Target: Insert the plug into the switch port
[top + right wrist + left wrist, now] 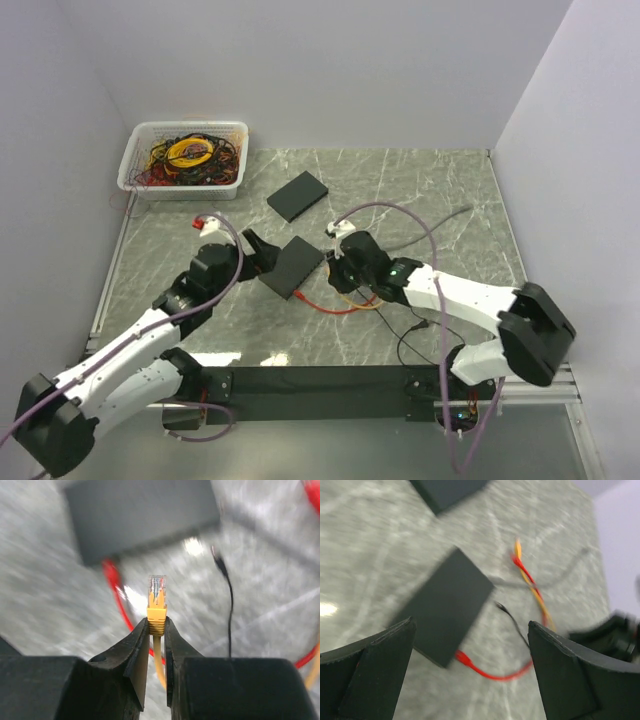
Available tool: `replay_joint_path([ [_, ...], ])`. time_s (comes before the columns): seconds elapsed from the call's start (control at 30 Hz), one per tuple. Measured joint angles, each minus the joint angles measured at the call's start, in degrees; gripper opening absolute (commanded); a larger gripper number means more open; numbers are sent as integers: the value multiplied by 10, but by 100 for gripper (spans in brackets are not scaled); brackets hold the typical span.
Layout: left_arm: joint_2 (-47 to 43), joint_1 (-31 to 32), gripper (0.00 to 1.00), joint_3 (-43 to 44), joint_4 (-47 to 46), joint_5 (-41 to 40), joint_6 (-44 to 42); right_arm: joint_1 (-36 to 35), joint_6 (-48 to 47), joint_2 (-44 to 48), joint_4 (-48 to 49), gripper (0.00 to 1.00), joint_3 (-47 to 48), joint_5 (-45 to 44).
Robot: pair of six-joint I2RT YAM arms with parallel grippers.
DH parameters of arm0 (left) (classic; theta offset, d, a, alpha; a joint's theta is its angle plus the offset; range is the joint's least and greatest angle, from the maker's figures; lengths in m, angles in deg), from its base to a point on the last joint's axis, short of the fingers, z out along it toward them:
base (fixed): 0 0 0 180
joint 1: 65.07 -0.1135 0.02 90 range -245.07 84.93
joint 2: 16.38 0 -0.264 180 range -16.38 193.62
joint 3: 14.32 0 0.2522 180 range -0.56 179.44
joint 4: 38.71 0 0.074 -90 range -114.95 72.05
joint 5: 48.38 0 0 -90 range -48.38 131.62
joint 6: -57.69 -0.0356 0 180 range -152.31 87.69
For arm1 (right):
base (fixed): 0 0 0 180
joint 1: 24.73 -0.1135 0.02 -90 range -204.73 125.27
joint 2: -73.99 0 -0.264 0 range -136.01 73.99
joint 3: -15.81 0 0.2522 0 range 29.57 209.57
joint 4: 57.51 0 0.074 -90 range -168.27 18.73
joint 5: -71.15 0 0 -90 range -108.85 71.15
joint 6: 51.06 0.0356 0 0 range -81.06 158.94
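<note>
at the far left corner of the marble table [420,190] a white basket [185,155] sat filled with tangled cables. the left gripper [260,250] hovered just left of the switch [291,267], its jaws spread wide with nothing between them; in the left wrist view both dark fingers [367,675] framed the switch [450,612] below without touching it. the switch, a flat black box, lay on the table near the middle, between the two grippers. a second black box [297,195] lay beyond it, apart from it. a red cable [335,305] ran from the switch's near edge and curved off to the right; whether its end was seated in a port could not be told.

the right gripper [340,262] stood just right of the switch, pinching the plug. in the right wrist view the jaws were pressed onto the yellow boot of the plug [156,596], its clear tip upright above the fingertips and aimed toward the blurred switch [140,515], clearly apart from it. a thin black cable [227,595] lay to the right on the table, and a grey cable [440,225] trailed further right.
</note>
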Motion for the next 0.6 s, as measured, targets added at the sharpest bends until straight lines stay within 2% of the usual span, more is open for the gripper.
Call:
replay_joint_path([
  [0.1, 33, -64, 100, 0, -26, 37, -23, 2, 0, -52, -41, 0, 18, 13],
  [0.27, 96, -117, 100, -3, -113, 108, -62, -1, -2, -117, -62, 0, 61, 35],
  [0.6, 266, -134, 99, -31, -302, 221, -99, -5, -14, -205, -78, 0, 115, 63],
])
